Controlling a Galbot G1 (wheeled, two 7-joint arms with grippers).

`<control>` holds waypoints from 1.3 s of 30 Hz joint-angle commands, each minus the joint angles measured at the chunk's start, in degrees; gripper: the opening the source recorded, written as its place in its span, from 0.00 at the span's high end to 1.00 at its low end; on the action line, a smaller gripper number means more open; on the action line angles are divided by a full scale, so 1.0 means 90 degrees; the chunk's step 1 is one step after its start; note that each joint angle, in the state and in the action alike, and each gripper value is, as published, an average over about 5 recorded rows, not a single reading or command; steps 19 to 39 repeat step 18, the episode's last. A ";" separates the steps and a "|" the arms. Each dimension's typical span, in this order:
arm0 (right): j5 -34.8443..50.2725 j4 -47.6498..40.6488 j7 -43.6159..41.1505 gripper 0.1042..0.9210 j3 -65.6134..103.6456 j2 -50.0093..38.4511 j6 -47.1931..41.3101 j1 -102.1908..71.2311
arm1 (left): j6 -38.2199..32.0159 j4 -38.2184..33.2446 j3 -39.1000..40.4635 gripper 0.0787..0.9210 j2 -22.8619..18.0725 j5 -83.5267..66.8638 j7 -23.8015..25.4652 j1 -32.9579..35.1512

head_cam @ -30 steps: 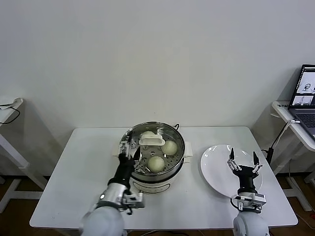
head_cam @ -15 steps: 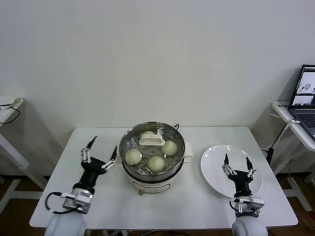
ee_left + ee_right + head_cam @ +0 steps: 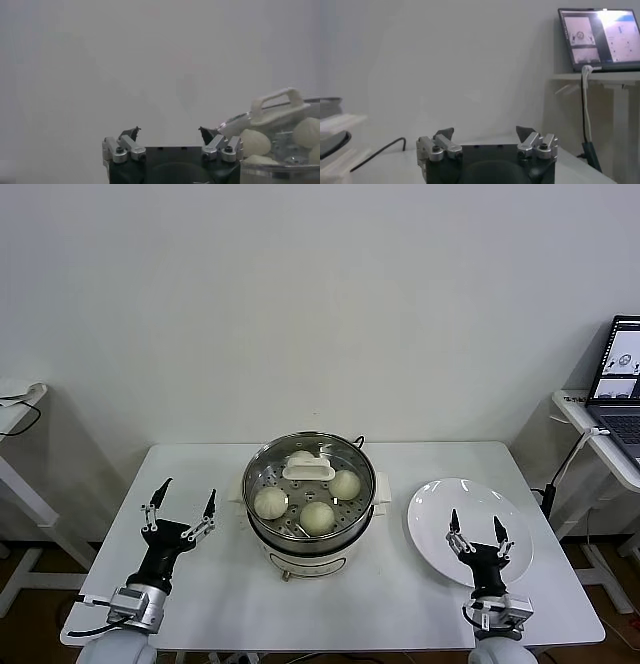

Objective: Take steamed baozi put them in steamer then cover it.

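The steamer [image 3: 310, 509] stands mid-table with the cover [image 3: 309, 484] seated on its rim and steamed baozi [image 3: 318, 517] visible through the glass, so the job looks done. That would explain both arms hanging clear: the left gripper [image 3: 180, 506], fingers spread and empty, is beside the pot; the right gripper [image 3: 476, 531], equally splayed, hovers over the bare white plate [image 3: 430, 514].

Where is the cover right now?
In the head view the cover sits closed on the steamer at table centre, over the baozi, left of the plate; both grippers are clear of it.
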 commanded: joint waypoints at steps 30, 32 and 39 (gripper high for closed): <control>0.0047 0.0072 -0.0175 0.12 -0.0038 -0.0054 0.0223 -0.0053 | -0.0272 0.0192 -0.0109 0.12 -0.0041 -0.0003 -0.0004 0.0163; 0.0047 0.0072 -0.0175 0.12 -0.0038 -0.0054 0.0223 -0.0053 | -0.0272 0.0192 -0.0109 0.12 -0.0041 -0.0003 -0.0004 0.0163; 0.0047 0.0072 -0.0175 0.12 -0.0038 -0.0054 0.0223 -0.0053 | -0.0272 0.0192 -0.0109 0.12 -0.0041 -0.0003 -0.0004 0.0163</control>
